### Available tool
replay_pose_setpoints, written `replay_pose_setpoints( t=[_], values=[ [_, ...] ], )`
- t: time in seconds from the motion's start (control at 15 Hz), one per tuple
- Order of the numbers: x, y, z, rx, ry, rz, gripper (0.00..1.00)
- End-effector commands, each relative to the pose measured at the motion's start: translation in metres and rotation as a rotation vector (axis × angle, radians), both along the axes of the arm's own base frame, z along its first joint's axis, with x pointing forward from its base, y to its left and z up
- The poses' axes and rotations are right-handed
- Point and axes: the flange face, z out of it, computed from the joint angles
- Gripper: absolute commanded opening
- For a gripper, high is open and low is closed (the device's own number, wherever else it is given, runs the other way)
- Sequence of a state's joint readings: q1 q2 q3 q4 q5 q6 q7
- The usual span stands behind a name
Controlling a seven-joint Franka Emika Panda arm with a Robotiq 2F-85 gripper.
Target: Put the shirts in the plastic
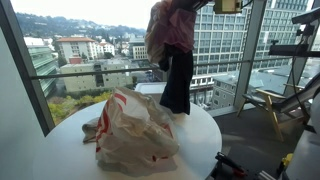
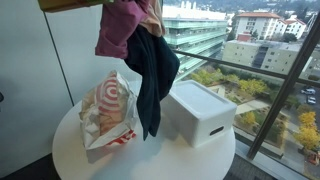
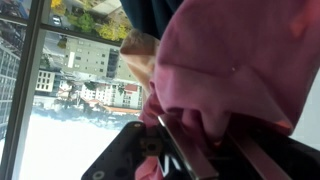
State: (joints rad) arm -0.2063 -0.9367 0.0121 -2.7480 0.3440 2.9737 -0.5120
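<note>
My gripper [image 3: 205, 140] is shut on a bundle of shirts and holds it high above the round white table [image 2: 150, 160]. The bundle has a pink shirt [image 1: 178, 28], a dark navy shirt [image 1: 178, 85] hanging down, and a bit of tan cloth. In an exterior view the pink shirt [image 2: 122, 28] sits on top and the navy shirt [image 2: 150, 75] dangles beside the bag. The white plastic bag with a red target mark [image 1: 135, 130] lies on the table, with cloth inside it [image 2: 108, 115]. The wrist view shows pink cloth [image 3: 235, 60] between my fingers.
A white storage box [image 2: 200, 112] stands on the table next to the bag, also visible behind the navy shirt [image 1: 150, 90]. Large windows with a railing surround the table. A wooden folding chair [image 1: 270, 105] stands off to the side.
</note>
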Motion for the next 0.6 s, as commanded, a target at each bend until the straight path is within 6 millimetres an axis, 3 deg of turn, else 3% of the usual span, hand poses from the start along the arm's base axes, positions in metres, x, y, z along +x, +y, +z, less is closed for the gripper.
replay_pose_setpoints(
  t=[0.0, 0.33, 0.53],
  values=[
    [-0.031, 0.035, 0.041, -0.014, -0.158, 0.011, 0.05],
    [-0.067, 0.079, 0.072, -0.049, -0.258, 0.058, 0.05],
    [-0.082, 0.105, 0.079, -0.069, -0.281, 0.14, 0.05]
  ],
)
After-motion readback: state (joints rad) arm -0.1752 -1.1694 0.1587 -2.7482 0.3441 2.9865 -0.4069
